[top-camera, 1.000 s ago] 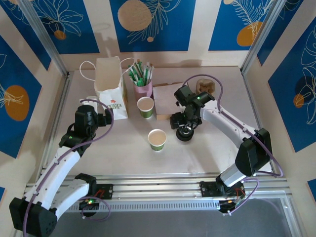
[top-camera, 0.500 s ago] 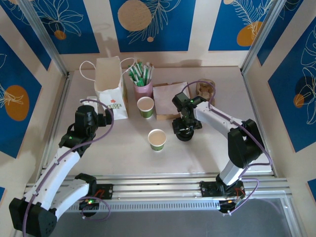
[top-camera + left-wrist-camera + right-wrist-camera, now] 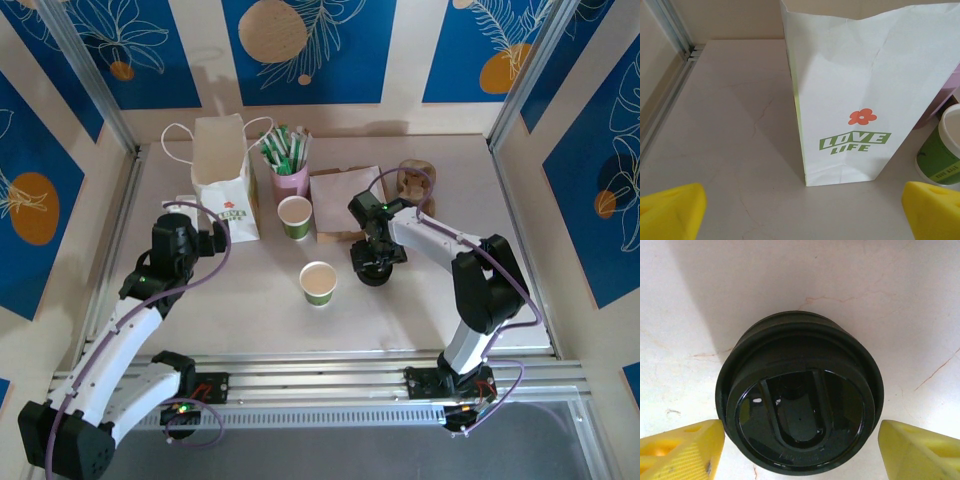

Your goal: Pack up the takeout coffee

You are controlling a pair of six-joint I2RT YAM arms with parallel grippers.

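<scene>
The right tool [image 3: 801, 442] has dropped over the black lid [image 3: 800, 400], at three o'clock of the nearer paper cup [image 3: 318, 283]. Its jaws straddle the lid, wide and gripping nothing, so lidding probably comes next. The left tool [image 3: 802, 210] is fully open and empty.

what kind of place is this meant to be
Probably a robot test cell staged as a café counter: a printed paper bag, paper cups and a black lid, inside aluminium rails and blue patterned panels.

Upright white paper bag [image 3: 865, 85] printed LOVE LIFE, green-and-white paper cup [image 3: 940, 157] just beside it, tool [image 3: 801, 210] spread wide below
</scene>
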